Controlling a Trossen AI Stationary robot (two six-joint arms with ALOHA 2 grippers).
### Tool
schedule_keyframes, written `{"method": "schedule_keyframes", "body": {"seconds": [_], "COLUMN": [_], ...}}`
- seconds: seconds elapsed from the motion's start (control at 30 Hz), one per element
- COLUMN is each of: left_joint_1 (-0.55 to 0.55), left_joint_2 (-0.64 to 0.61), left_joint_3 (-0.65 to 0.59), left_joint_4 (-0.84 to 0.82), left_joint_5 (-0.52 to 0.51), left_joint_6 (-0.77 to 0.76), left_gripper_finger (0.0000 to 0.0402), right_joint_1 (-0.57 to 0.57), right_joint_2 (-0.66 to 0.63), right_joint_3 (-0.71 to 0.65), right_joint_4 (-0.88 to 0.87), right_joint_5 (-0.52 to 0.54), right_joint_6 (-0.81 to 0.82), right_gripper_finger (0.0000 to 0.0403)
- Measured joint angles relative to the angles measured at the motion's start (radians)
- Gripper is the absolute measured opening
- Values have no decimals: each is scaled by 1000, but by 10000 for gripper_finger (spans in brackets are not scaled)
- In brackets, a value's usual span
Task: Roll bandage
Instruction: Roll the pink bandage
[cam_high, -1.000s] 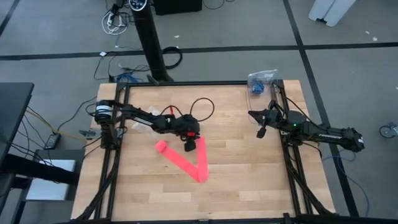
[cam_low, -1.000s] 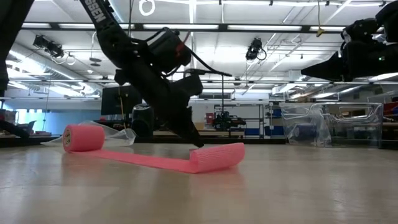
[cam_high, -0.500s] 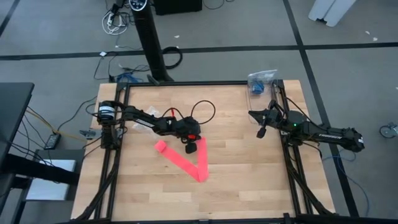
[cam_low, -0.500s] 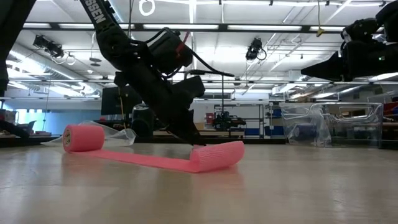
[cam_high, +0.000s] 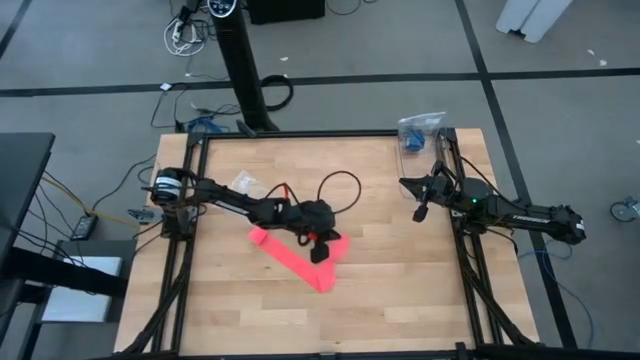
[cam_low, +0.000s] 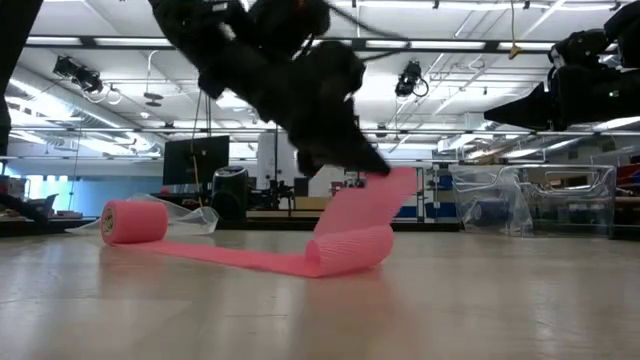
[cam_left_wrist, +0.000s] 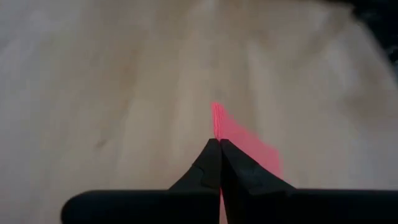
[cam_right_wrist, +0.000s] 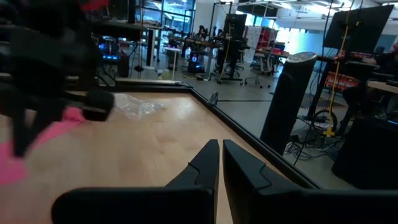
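Observation:
The bright pink bandage (cam_high: 290, 262) lies on the wooden table as a V-shaped strip. Its small rolled end (cam_high: 258, 237) rests on the table toward the left and also shows in the low view (cam_low: 135, 221). The strip doubles back at a fold (cam_high: 322, 284) near the table's middle. My left gripper (cam_high: 322, 250) is shut on the strip's free end above the table. My right gripper (cam_high: 420, 212) is shut and empty, held in the air at the table's right side. My left gripper pinches the strip's free end (cam_low: 392, 185) between its two shut fingers (cam_left_wrist: 211, 155), coming slanting down from the left. That end is lifted clear and slopes up from the fold (cam_low: 350, 250). The rest of the strip and the roll lie on the table.
A clear wrinkly plastic bag (cam_high: 245, 182) lies at the far left by the left arm. A transparent container (cam_high: 420, 130) stands at the far right corner. A black cable loop (cam_high: 338, 180) hangs off the left arm. The table's nearest quarter is bare wood (cam_high: 400, 300).
My left gripper has gone up and toward the table's right and near edges with the strip's free end. That end, which lay on the table, is now lifted and slopes up from the fold. The roll and the long strip have stayed in place.

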Motion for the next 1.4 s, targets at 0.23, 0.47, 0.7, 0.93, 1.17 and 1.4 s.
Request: {"method": "schedule_keyframes", "body": {"seconds": [0.23, 0.47, 0.7, 0.93, 1.17, 1.4], "left_joint_1": [-144, -280, -364, -395, -396, -396], "left_joint_2": [0, 0, 68, 203, 313, 378], "left_joint_3": [97, 126, 127, 127, 175, 281], "left_joint_4": [44, 76, 207, 439, 511, 485], "left_joint_5": [-90, -290, -360, -365, -335, -219], "left_joint_6": [-56, -126, -184, -227, -228, -217], "left_gripper_finger": [1, 1, 1, 1, 13, 46], "right_joint_1": [0, 0, 0, 0, 0, 0], "right_joint_2": [0, 0, 0, 0, 0, 0], "right_joint_3": [0, 0, 0, 0, 0, 0], "right_joint_4": [0, 0, -1, 0, 0, 0], "right_joint_5": [0, 0, 0, 0, 0, 0], "right_joint_6": [0, 0, 0, 0, 0, 0], "right_gripper_finger": [23, 23, 23, 23, 23, 23]}}
